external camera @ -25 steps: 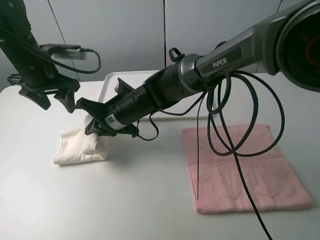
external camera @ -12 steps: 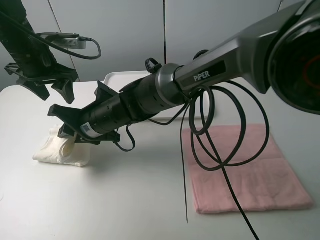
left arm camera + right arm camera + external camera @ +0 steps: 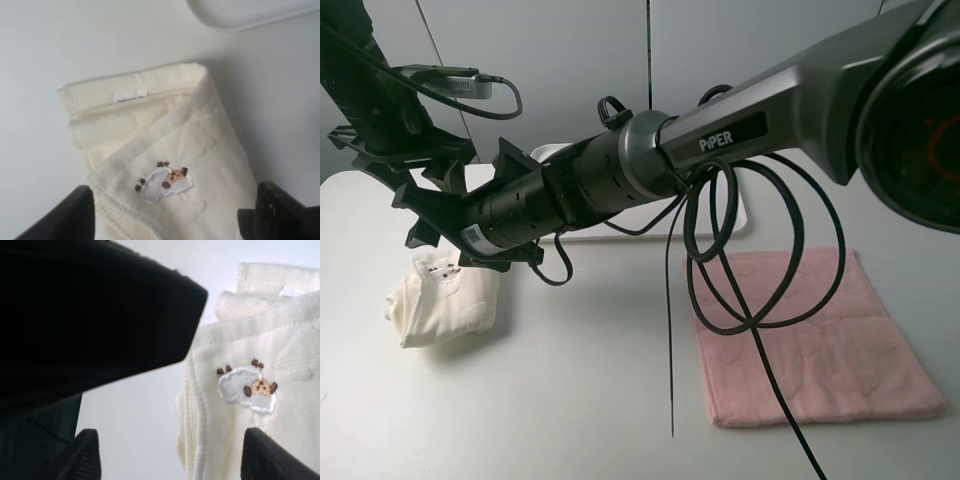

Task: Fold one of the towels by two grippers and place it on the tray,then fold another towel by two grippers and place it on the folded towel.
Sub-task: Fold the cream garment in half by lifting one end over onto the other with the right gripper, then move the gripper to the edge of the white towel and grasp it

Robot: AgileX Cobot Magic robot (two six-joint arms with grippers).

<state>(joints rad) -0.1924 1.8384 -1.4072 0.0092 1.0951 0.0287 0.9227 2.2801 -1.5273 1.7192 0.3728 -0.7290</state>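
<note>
Lying in a folded bundle on the worktop (image 3: 570, 400), the cream towel (image 3: 440, 305) is found at the left side of the scene, well apart from the tray (image 3: 250, 10). Its layers are stacked with the small sheep motif (image 3: 165, 181) turned upward and the white label (image 3: 129, 96) exposed at one hem.

The left end effector (image 3: 175, 200) is held above the bundle with its fingers spread wide, and nothing is gripped between them. The right end effector (image 3: 175, 455) is brought right across the middle to the same spot. Its fingers are also seen parted, with the towel beyond them and not pinched. Both are judged to be placed there so that the bundle can be taken from two sides, which would keep the fold from springing open when it is lifted.

The fold of the first towel is judged finished, while its transfer to the tray is not yet done. The pink towel (image 3: 860, 350) is left flat and unfolded at the right, partly crossed by the right arm's dangling cables. A loose or one-sided grasp could let the thick layers slide apart on the way to the tray.
</note>
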